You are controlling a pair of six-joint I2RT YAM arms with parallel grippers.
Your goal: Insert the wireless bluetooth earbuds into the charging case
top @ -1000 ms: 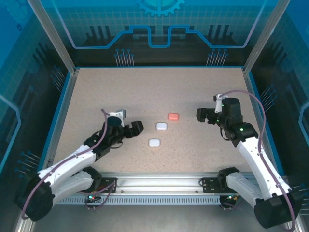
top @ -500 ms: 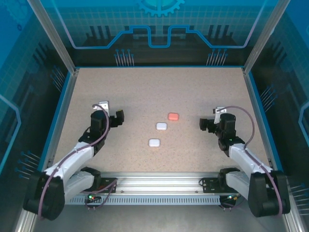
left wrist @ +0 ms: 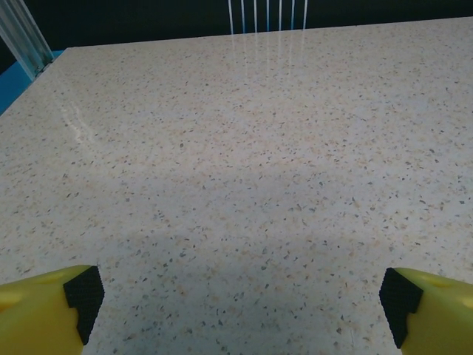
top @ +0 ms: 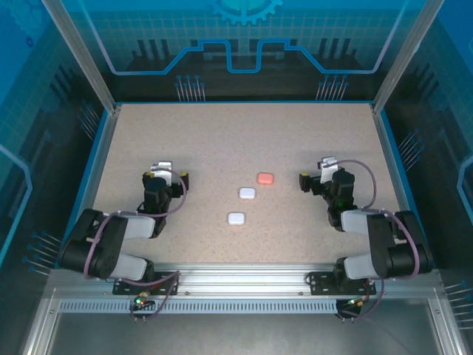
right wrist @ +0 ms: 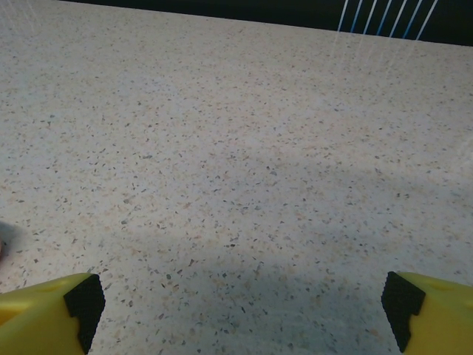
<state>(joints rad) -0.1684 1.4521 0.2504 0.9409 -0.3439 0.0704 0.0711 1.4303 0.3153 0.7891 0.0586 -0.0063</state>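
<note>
Three small rounded charging cases lie shut in the middle of the table: a salmon-pink one [top: 264, 178], a white one [top: 247, 193] and another white one [top: 236, 219]. No earbuds can be seen; they are hidden or out of view. My left gripper [top: 172, 178] sits low on the left, well apart from the cases, its yellow fingers [left wrist: 44, 307] spread wide over bare tabletop. My right gripper [top: 311, 180] sits low on the right, right of the pink case, open too, with only tabletop between its fingertips [right wrist: 432, 310].
The speckled beige table [top: 222, 140] is bounded by a blue rim and aluminium frame posts [top: 81, 59]. Both arms are folded back close to their bases at the near edge.
Both arms have folded back toward their bases. The left gripper has drawn left, away from the white cases; the right gripper has dropped lower. The cases have not moved.
</note>
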